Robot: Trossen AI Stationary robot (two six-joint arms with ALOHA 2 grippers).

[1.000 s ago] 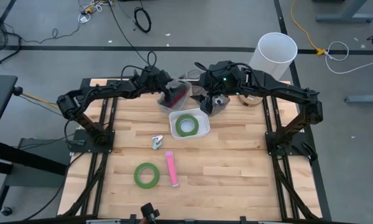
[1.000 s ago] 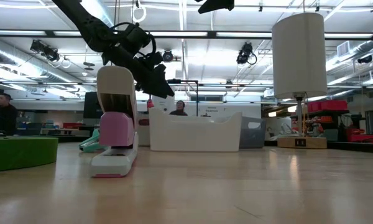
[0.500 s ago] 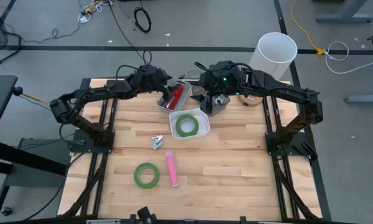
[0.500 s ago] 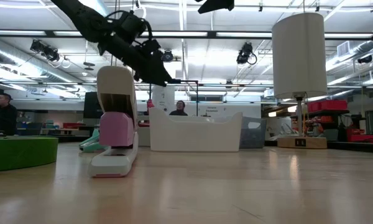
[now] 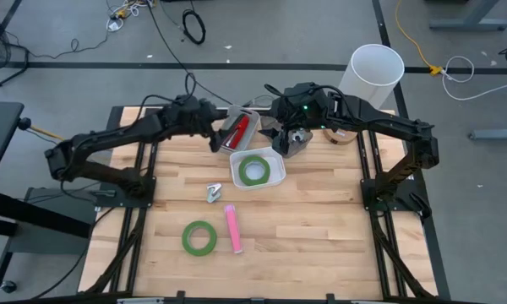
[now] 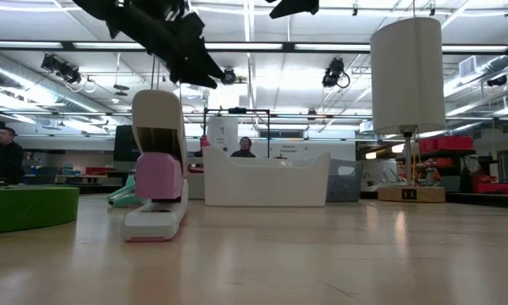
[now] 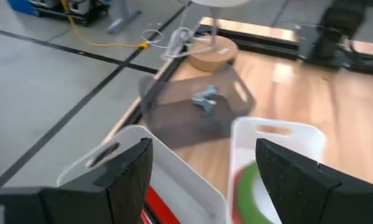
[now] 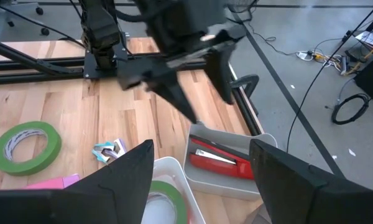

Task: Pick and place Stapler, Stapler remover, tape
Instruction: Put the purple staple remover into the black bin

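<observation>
Left fingers: you see the left gripper [image 5: 213, 135] with its fingers [image 7: 129, 174] spread apart and nothing between them, hanging just beside the far bin [image 5: 239, 131] near the worktop's far edge.
Right fingers: the right gripper [image 5: 289, 142] sits at the far edge too, over a grey bin [image 7: 196, 115]; its fingers [image 8: 121, 171] stand apart and empty.
Red item: a red, bar-shaped thing [image 8: 214, 157] lies in the far bin; what it is you cannot tell for sure.
Binned tape: one green roll [image 5: 253, 169] lies flat inside the white bin [image 5: 275, 176] near the middle of the worktop [image 5: 321, 219].
Loose tape: the other green roll [image 5: 199, 237] lies flat towards the near edge, well apart from both grippers.
Stapler: the pink stapler [image 5: 232, 228] lies just beside that roll, its length running from near edge to far.
Remover: the small staple remover [image 5: 213, 193] sits between the stapler and the white bin.
Handling, tape: judge it light and stiff, a little slick on the face; take one finger through the open centre and pinch the wall.
Handling, stapler: likely the heaviest piece and hard-shelled; grip across its narrow body near the middle so it does not tip.
Handling, remover: small, light and springy-jawed; close on its flat sides, not its claws.
Left to do: by this layout, the stapler, remover and loose roll remain out on the worktop.
</observation>
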